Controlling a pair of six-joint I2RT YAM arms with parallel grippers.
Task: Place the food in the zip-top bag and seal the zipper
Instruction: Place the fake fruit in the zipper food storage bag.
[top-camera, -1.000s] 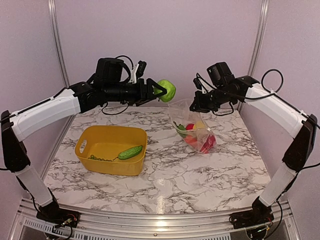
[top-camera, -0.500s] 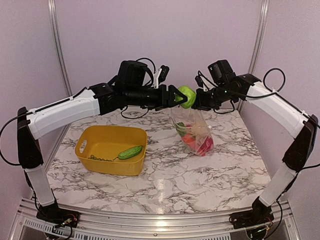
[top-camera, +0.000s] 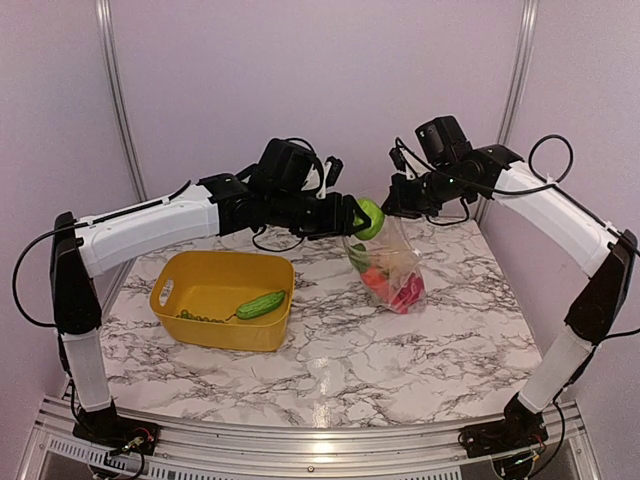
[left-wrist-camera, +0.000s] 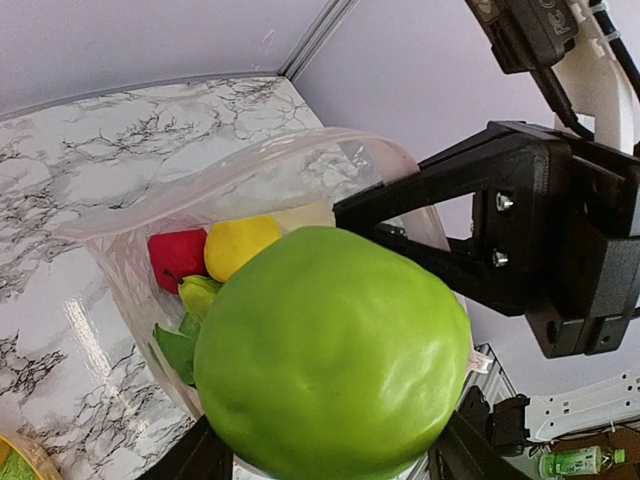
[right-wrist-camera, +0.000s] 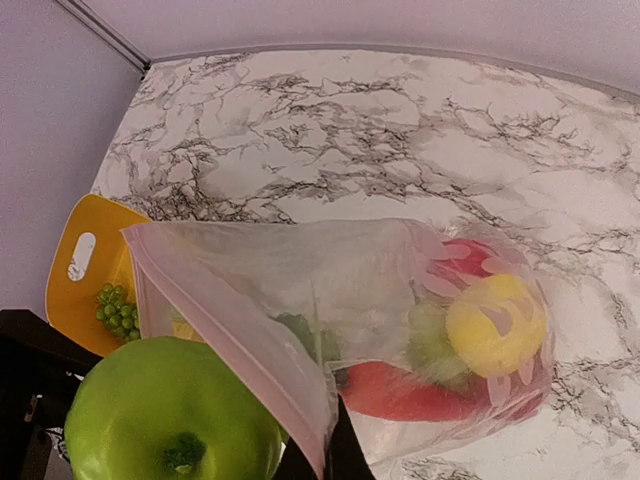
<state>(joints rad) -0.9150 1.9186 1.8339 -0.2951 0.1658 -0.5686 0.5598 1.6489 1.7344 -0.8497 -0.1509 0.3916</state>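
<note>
Your left claw is gripping the green fruit between closed fingers. It is holding it at the mouth of the zip-top bag, above the far edge of the bench, right of its middle. Your right claw is pinching the bag's rim and hanging it up, with its bottom seemingly resting right of the bench's middle, about halfway between front and back.

The coming move is turning on one relation. The mouth is gaping toward the left arm, just right of and below the fruit, and the zipper is running slantwise across your path. In the right wrist view the fruit is sitting against that strip, and I cannot tell whether it is past the lip. The left arm is the nearer one.

Red, yellow and leafy food is already lying inside. A cucumber and grapes are waiting in the yellow basket toward the left edge.

Since a second ago, the left arm has swung the fruit rightward from well apart, and the bag is now hanging more upright.
</note>
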